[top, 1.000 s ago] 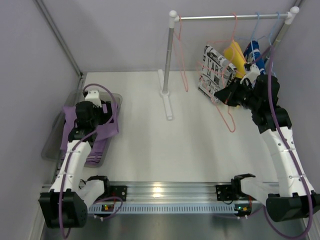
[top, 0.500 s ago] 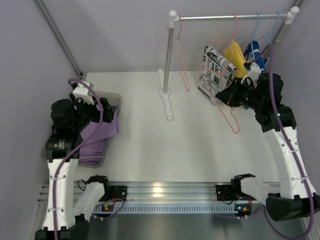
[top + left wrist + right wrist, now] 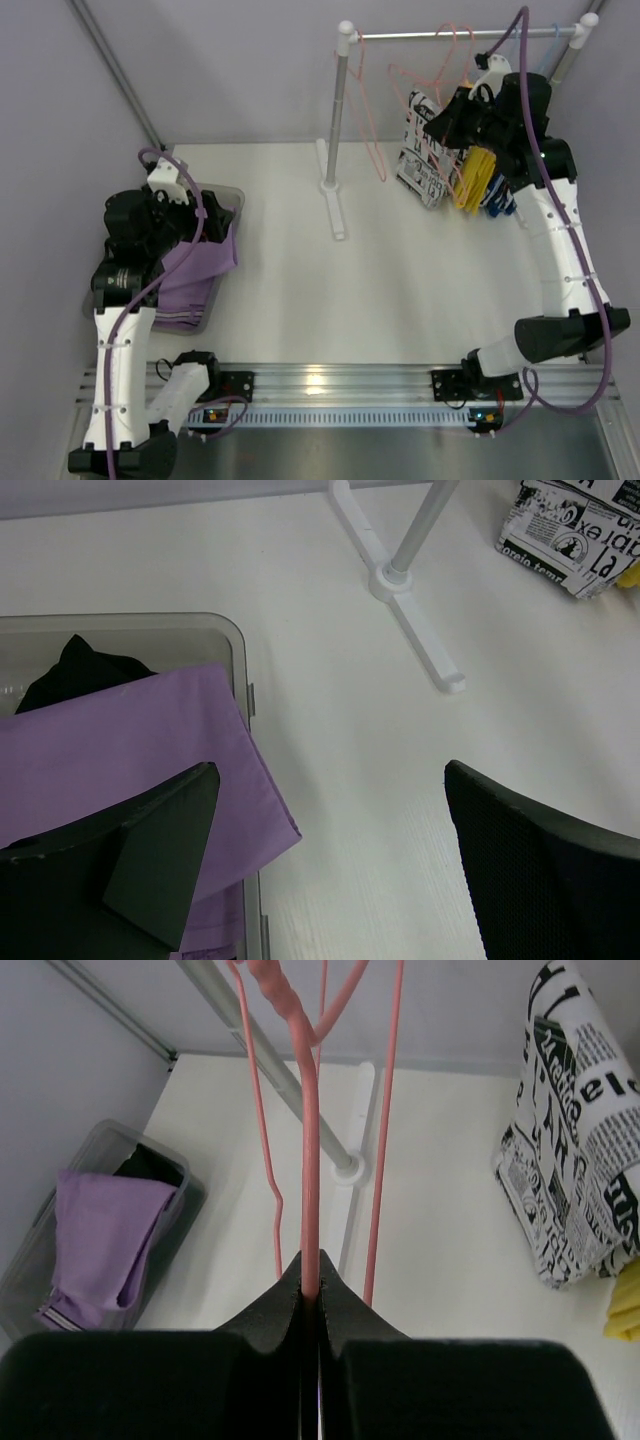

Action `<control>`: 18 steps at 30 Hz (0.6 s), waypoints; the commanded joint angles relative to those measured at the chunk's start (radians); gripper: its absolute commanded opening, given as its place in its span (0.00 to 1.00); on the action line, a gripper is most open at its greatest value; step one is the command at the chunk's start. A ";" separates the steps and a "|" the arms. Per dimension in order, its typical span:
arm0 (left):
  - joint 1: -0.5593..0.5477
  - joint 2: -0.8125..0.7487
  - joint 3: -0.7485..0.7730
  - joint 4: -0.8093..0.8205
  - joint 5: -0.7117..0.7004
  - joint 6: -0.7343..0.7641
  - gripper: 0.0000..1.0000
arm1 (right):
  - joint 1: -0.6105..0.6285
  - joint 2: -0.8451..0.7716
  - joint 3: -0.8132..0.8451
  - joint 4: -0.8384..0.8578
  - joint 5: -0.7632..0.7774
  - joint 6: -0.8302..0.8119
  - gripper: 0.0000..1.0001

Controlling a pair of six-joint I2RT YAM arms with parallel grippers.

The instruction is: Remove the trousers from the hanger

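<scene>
The lilac trousers lie folded in the grey bin, one corner hanging over its rim. The black trousers show underneath at the bin's back. My left gripper hovers open above the bin's right edge with nothing between its fingers. High at the right, my right gripper is shut on the wire of a bare pink hanger. It holds the hanger up by the rail. Both trousers are off the hanger.
The rack's post and foot stand mid-table at the back. Another bare pink hanger hangs by the post. A black-and-white printed garment, a yellow one and blue hangers hang at the right end.
My right arm has lifted the pink hanger a little higher, up to the rail. The left arm rose off the bin a second ago and has since stayed.
</scene>
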 commanded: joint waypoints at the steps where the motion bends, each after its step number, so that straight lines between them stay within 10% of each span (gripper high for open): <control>1: -0.001 0.016 0.053 0.015 -0.033 -0.043 0.99 | 0.036 0.103 0.127 0.044 0.055 -0.054 0.00; 18: -0.001 0.019 0.043 0.000 -0.104 -0.049 0.99 | 0.110 0.426 0.428 0.129 0.158 -0.123 0.00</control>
